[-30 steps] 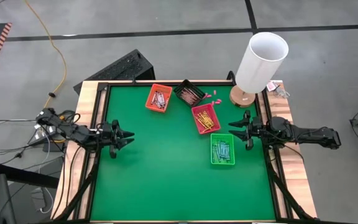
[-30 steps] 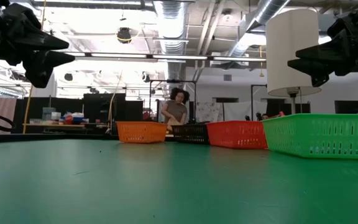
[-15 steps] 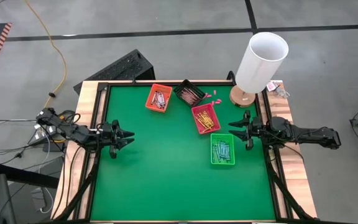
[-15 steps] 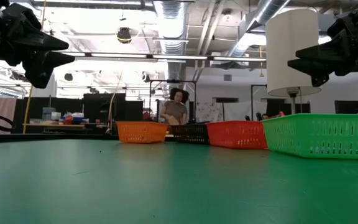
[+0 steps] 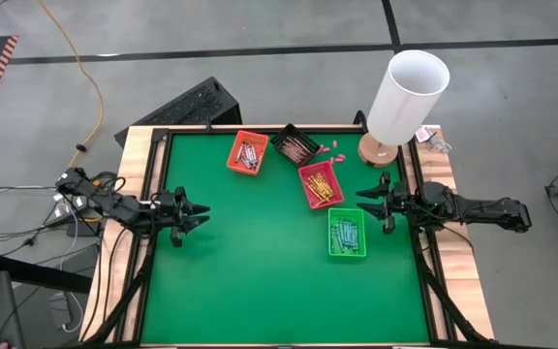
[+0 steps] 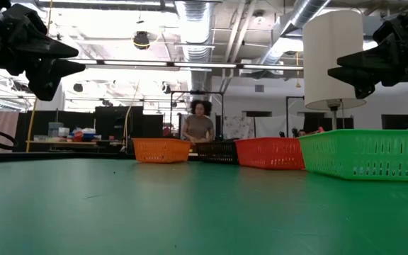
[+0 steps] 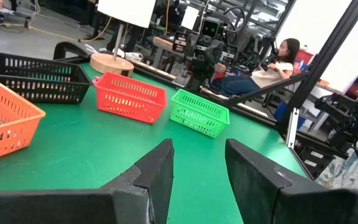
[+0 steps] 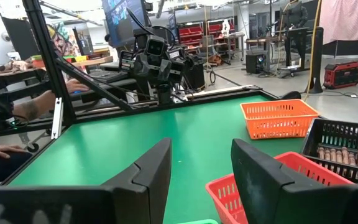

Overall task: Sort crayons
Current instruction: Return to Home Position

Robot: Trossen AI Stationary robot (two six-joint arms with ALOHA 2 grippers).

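The green table (image 5: 260,281) spreads between my two arms, and a lamp with a tall white shade (image 5: 407,97) stands on its wooden base at the far right corner. My left gripper (image 5: 201,213) hangs over the table's left edge and my right gripper (image 5: 361,203) over its right edge, well apart and pointing inward at each other, both raised off the mat. On each, my fingers (image 7: 157,177) stand apart with a clear gap and nothing held between them. Four bins sit on the far right part of the table: the green bin (image 6: 365,154) nearest my right gripper, then the red bin (image 6: 269,154), the black bin (image 6: 214,151) and the orange bin (image 6: 161,150). All the crayons lie inside them: light blue crayons (image 5: 346,233) in the green, yellow-orange crayons (image 5: 320,183) in the red, brown-red crayons (image 5: 296,147) in the black, grey crayons (image 5: 250,153) in the orange. A few pink bits (image 5: 325,149) lie on the mat just beside the black bin.
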